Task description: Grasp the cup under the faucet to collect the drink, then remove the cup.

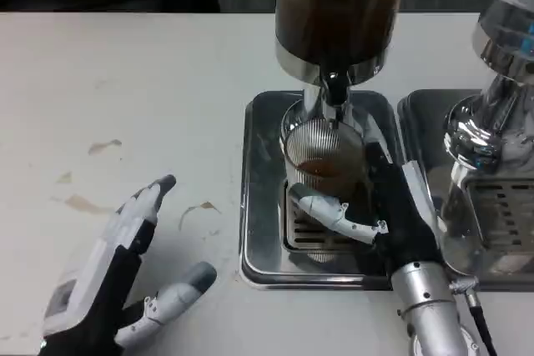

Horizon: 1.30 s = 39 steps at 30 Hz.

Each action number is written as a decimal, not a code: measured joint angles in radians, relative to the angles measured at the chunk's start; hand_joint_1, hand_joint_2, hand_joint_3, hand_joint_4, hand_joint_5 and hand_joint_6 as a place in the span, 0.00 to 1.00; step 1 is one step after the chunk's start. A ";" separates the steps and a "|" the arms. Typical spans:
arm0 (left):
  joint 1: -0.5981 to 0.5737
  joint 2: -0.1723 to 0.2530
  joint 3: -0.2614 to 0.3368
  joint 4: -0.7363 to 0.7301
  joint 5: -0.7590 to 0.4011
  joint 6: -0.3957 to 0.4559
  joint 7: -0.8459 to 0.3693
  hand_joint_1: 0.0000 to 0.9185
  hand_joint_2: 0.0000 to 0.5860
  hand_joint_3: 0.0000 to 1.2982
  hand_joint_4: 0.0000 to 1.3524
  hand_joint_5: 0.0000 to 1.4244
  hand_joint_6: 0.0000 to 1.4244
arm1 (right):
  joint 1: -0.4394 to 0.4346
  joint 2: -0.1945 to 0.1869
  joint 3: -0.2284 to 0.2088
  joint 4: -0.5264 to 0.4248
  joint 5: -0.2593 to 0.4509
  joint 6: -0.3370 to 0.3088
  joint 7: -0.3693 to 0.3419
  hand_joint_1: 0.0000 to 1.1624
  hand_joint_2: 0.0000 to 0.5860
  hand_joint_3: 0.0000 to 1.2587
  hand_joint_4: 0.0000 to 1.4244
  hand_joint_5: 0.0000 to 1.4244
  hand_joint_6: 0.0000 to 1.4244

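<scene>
The right robot hand (385, 206) was wrapped around the cup (322, 158) under the faucet (335, 89). The left robot hand (117, 277) lay open near the desk's (125, 81) front edge. A tilt could spill the drink.

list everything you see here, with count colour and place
cup: one, clear ribbed, brown drink in its bottom, held above the drip tray under the faucet
faucet: one, dark, under the dispenser
dispenser: one, dark brown tank, silver base, top centre
drip tray: one, silver, centre of table
second dispenser: one, chrome, on its own tray at right
stains: several, brownish, left of table
table: one, white
left hand: white and black, fingers spread, resting on the table lower left
right hand: white and black, wrapped around the cup
</scene>
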 measured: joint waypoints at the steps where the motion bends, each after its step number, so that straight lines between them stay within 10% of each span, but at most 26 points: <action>1: 0.000 0.000 0.000 0.000 0.000 0.000 0.000 0.00 0.24 0.00 0.00 0.00 0.00 | 0.000 0.001 0.004 0.000 -0.003 -0.001 -0.002 0.79 0.31 0.08 0.19 0.21 0.34; 39: 0.013 0.011 -0.014 -0.005 -0.037 0.021 -0.004 0.00 0.24 0.00 0.00 0.00 0.00 | 0.008 0.051 0.012 0.009 -0.037 -0.006 -0.140 0.94 0.30 0.50 0.47 0.54 0.70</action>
